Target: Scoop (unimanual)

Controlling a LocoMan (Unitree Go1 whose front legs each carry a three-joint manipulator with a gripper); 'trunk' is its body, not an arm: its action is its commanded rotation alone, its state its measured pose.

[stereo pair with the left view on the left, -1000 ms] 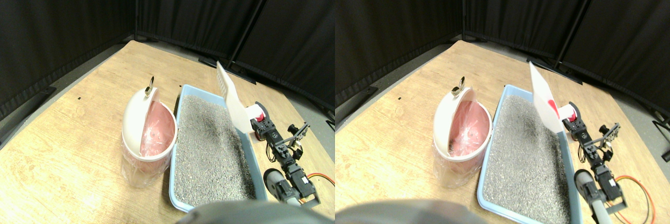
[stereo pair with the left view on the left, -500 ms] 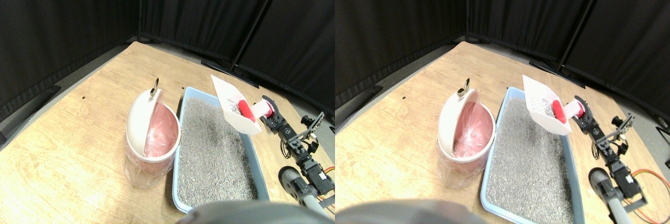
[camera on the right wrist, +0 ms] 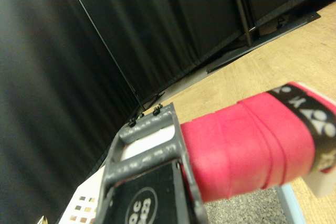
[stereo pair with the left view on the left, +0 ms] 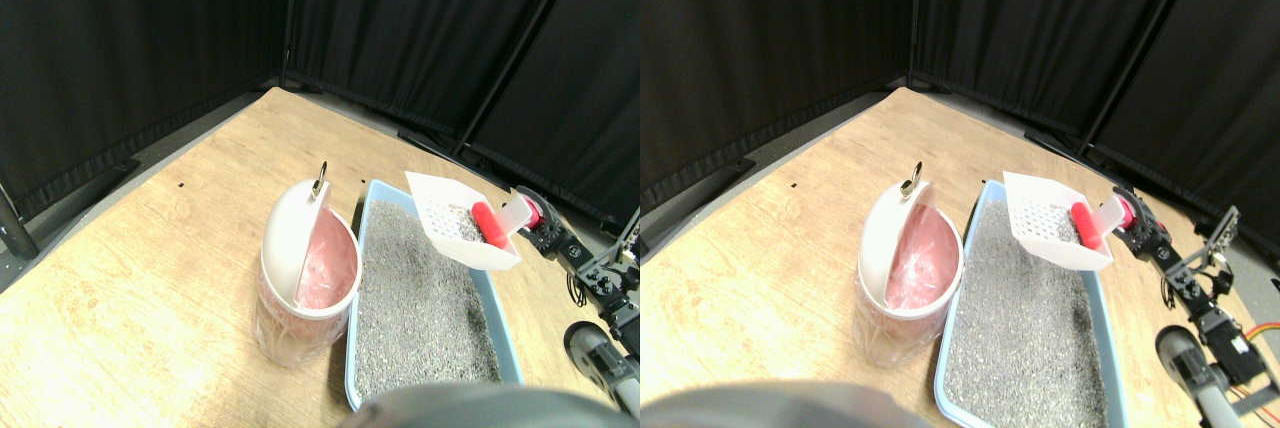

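A white scoop (stereo pair with the left view on the left: 462, 231) with little holes in its floor hung in the air over the far right corner of a blue tray (stereo pair with the left view on the left: 497, 293). The scoop sat almost flat, with its open mouth up. A red taped part of its handle showed near the back wall. A few grey bits lay on the holes beside the handle.

The scoop's handle (stereo pair with the left view on the left: 521, 213) stuck out to the right. It was red near the scoop, then white, and wrapped in red tape at the end. The right gripper (stereo pair with the left view on the left: 545, 220) was at that taped end, and the scoop hung there with nothing under it. In the wrist view the red handle (camera on the right wrist: 247, 145) lay right beside the dark grey jaw, touching it. The gap between the jaws did not show, so I cannot tell if they were apart or squeezed together.

The blue tray was full of grey sand (stereo pair with the left view on the left: 420, 298). The sand looked flat and spread out over the whole tray.

A round white bin (stereo pair with the left view on the left: 300, 283) stood just left of the tray, very close to its rim. Its white lid (stereo pair with the left view on the left: 288, 233) was tipped open, and a small metal ring (stereo pair with the left view on the left: 320, 176) stuck up from the top of the lid. A pink bag (stereo pair with the left view on the left: 328, 263) lined the inside of the bin.

Everything stood on a light wooden floor (stereo pair with the left view on the left: 150, 278). Black curtains (stereo pair with the left view on the left: 130, 38) hung all around the back.

The robot's black arm (stereo pair with the left view on the left: 600, 283) reached in from the lower right.
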